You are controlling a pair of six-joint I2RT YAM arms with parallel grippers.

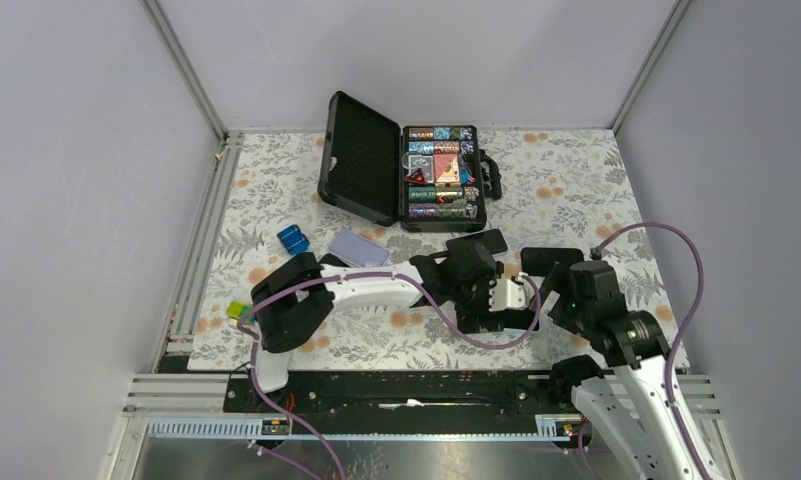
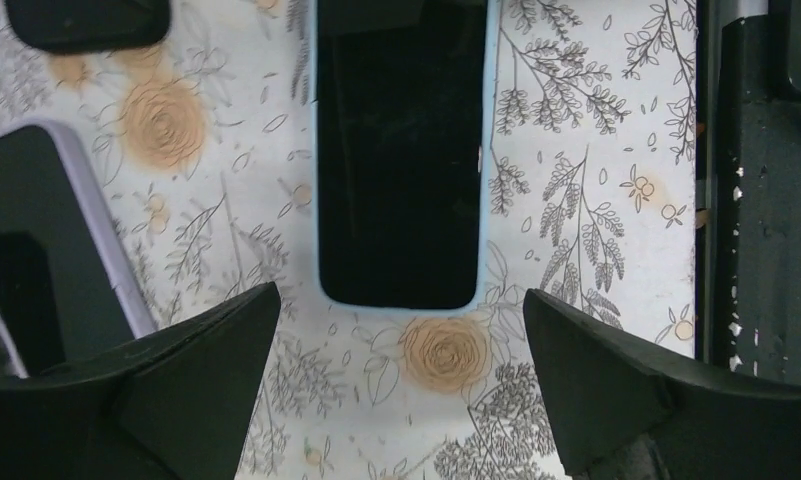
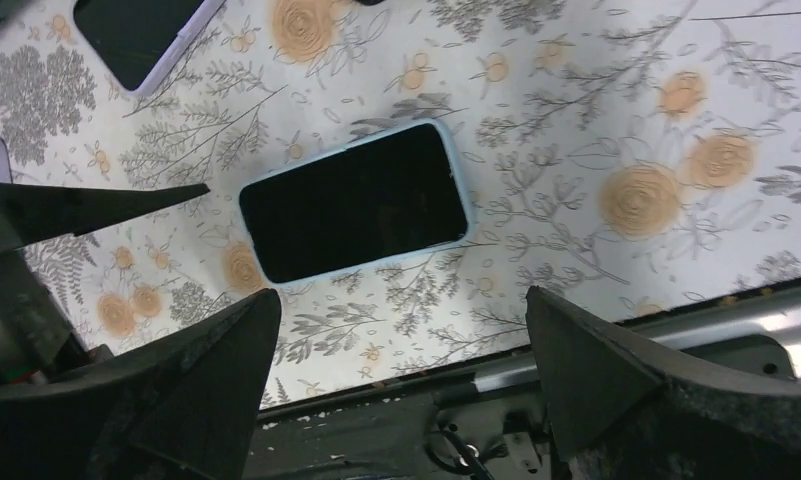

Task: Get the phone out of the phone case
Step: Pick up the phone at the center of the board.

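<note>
A phone in a light blue case (image 2: 400, 150) lies screen up on the floral mat, and also shows in the right wrist view (image 3: 356, 215). My left gripper (image 2: 398, 315) is open and empty, hovering just short of the phone's near end with its fingers set wider than the phone. My right gripper (image 3: 398, 310) is open and empty, between the phone and the table's front edge. In the top view both grippers (image 1: 516, 300) (image 1: 564, 300) meet over the front middle of the mat and hide the phone.
A lavender-edged phone (image 2: 46, 250) lies left of the blue one, also seen in the right wrist view (image 3: 141, 35). Another dark phone (image 2: 86, 20) lies beyond. An open black chip case (image 1: 406, 175) stands at the back. A blue object (image 1: 292, 238) and a lavender case (image 1: 359, 247) lie at the left. The table's metal rail (image 3: 576, 370) is close.
</note>
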